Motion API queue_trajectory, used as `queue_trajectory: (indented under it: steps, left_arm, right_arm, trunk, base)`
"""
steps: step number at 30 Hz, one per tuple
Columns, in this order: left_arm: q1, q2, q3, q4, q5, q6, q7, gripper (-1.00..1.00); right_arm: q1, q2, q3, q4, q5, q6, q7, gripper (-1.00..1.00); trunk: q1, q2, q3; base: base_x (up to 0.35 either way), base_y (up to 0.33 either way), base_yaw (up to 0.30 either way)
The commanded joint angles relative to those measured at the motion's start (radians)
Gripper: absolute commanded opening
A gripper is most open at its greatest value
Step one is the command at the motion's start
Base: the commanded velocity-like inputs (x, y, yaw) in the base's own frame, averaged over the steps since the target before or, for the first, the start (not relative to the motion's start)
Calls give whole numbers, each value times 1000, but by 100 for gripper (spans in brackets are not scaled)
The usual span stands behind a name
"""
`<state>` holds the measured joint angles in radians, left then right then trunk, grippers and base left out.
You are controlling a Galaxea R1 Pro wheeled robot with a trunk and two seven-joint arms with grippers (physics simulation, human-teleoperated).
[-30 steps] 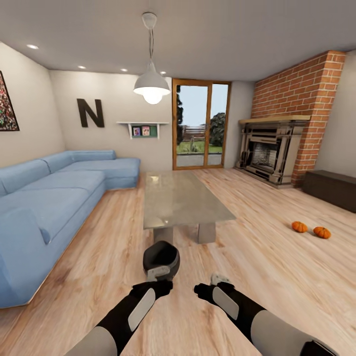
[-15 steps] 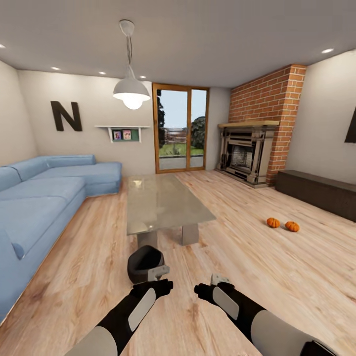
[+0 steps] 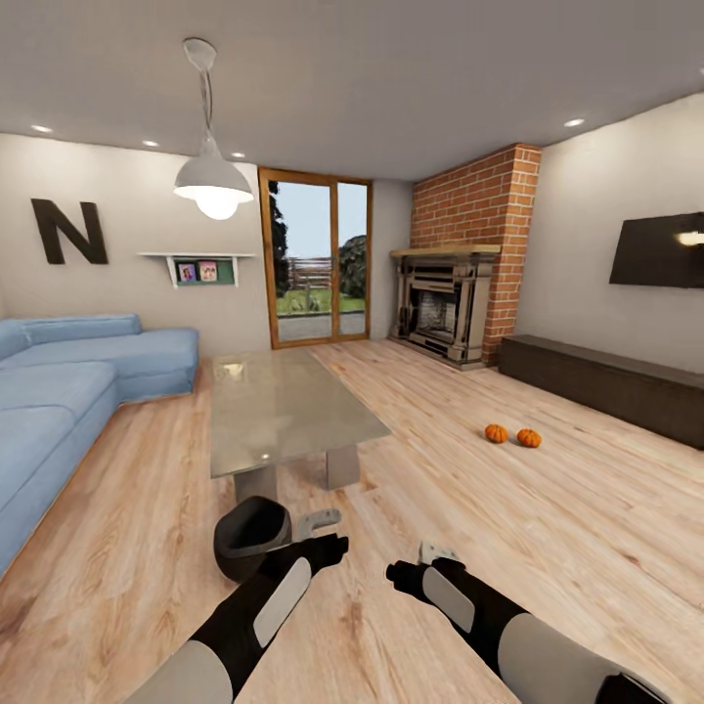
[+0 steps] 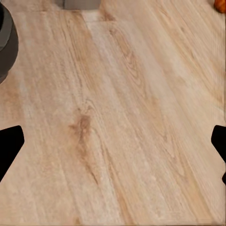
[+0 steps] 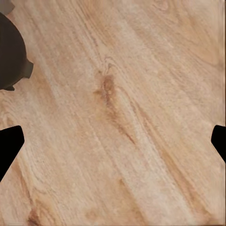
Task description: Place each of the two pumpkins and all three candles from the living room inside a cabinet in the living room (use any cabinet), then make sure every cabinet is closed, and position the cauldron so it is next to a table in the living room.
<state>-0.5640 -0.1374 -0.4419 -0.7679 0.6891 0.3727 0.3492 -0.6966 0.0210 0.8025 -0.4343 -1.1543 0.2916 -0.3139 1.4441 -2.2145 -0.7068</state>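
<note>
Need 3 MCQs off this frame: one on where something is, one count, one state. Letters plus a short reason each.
1. Where is the cauldron?
A. on the sofa
B. on the floor by the near end of the glass table
C. on the mantel

2. How many pumpkins lie on the floor?
A. one
B. two
C. four

3. What state is the left gripper in?
A. open and empty
B. shut on a pumpkin
C. shut on the cauldron

Key: 1 B, it sits on the boards just before the table's legs. 2 B, two orange ones lie side by side before the cabinet. 3 A, the left wrist view has its fingers wide apart over bare floor.
</note>
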Motion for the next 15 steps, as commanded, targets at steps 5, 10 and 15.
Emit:
queue_trajectory:
  steps: [5, 10, 15]
  left_arm:
    - [-1, 1, -18, -3, 10, 2, 10, 100]
    - [-1, 1, -23, -4, 12, 2, 10, 100]
    - [-1, 0, -23, -3, 13, 2, 10, 100]
  right_arm:
    - [-1, -13, 7, -1, -41, 1, -6, 100]
    - [-1, -27, 7, -1, -78, 1, -5, 100]
    - [-1, -34, 7, -1, -82, 1, -8, 100]
  trunk:
    - [0, -1, 3]
    - [0, -1, 8]
    - [0, -1, 12]
  base:
    - [0, -110, -267]
    - [0, -259, -268]
    - [0, -281, -268]
